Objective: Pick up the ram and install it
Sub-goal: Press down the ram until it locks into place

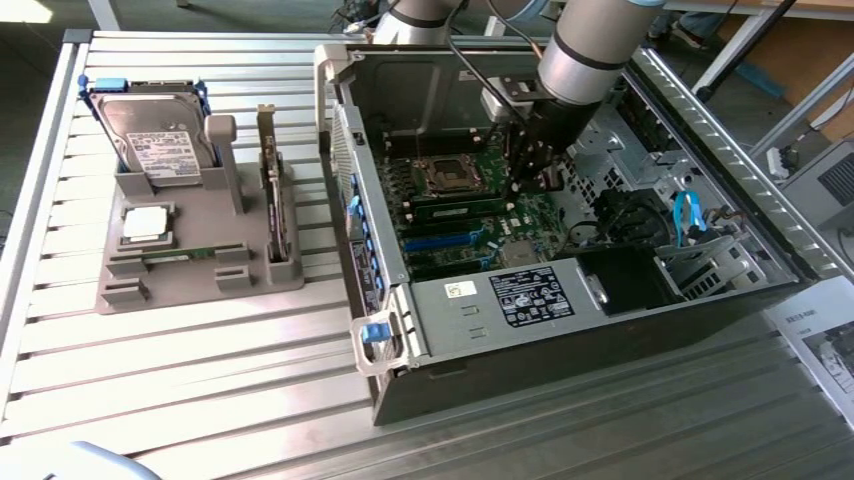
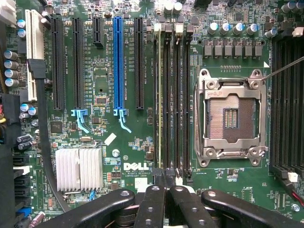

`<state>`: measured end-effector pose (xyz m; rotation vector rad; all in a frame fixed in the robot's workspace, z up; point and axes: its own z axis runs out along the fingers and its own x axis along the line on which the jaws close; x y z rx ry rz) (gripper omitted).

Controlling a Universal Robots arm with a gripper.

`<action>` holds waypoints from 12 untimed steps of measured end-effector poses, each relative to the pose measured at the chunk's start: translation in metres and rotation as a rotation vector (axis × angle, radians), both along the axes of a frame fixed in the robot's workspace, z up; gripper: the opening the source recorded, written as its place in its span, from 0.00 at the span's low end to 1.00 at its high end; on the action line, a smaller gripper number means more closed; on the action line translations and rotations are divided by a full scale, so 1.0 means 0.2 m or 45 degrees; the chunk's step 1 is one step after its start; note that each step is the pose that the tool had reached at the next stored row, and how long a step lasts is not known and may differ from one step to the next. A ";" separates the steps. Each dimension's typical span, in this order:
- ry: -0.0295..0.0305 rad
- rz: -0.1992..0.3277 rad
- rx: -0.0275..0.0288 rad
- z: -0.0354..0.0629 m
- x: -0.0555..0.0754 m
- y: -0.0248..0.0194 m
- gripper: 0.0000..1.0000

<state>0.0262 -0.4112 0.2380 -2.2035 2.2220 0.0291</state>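
Spotted the ram (image 2: 160, 95) standing edge-on in one of the long slots just beside the empty CPU socket (image 2: 231, 116), so already down on the motherboard (image 2: 118, 152) rather than up in the air. In the exterior view, sat at roughly 6 o'clock from the socket. Looked seated or close to it, but couldn't tell whether the end latches were clicked home.

Had the gripper (image 2: 164, 180) with its fingers squeezed together, clamping nothing, tips right at one end of the stick. Probably kept closed like that to act as a blunt thumb for pressing the stick into the slot, going by the look of it.

Came straight down from above with the arm (image 1: 587, 50), reaching into the open case (image 1: 534, 370), wrist pointed at the board.

Also noticed the grey parts tray (image 1: 160, 290) out at 9 o'clock from the case, well apart, with what might have been a second stick (image 1: 176, 254) lying in it
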 end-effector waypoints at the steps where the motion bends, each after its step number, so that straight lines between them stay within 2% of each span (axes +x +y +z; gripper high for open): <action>1: 0.0000 0.000 0.0000 0.000 0.00 0.000 0.10; 12: 0.0000 0.000 -0.0001 -0.011 0.00 0.000 0.10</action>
